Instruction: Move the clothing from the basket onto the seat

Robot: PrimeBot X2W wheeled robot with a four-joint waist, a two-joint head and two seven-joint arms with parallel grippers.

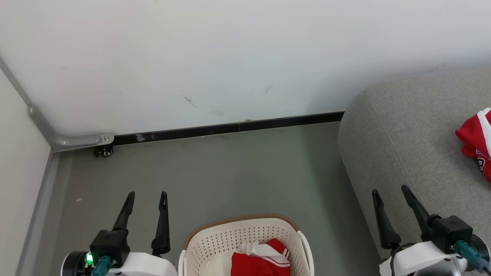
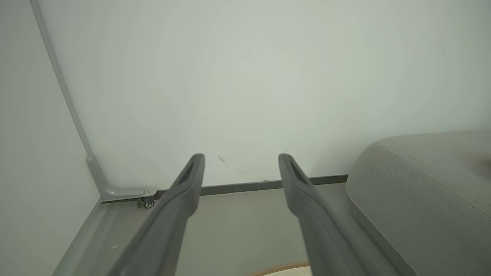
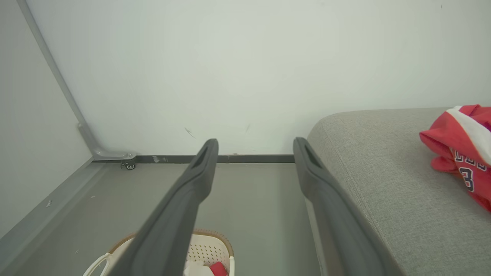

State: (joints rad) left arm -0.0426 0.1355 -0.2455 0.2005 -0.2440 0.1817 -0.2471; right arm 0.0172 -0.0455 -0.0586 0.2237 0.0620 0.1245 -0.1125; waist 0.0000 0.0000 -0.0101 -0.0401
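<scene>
Left gripper point(image 1: 147, 193) and right gripper point(image 1: 389, 189), both released, either side of clothing point(image 1: 261, 262) in basket point(image 1: 238, 223).

Indoor room corner. It reads as a staged living-space mock-up in a test room, not a lived-in home. Plain white wall point(image 1: 245, 57), scuffed, with a black skirting strip point(image 1: 230, 128). Smooth grey-green floor point(image 1: 230, 172). Left side: pale partition panel point(image 1: 15, 172) in a grey metal frame point(image 1: 76, 141), riding on a small caster point(image 1: 106, 151). Domestic props: grey woven seat point(image 1: 414, 153), perforated laundry basket point(image 1: 238, 232), red clothing point(image 1: 475, 138) on seat and in basket.
</scene>
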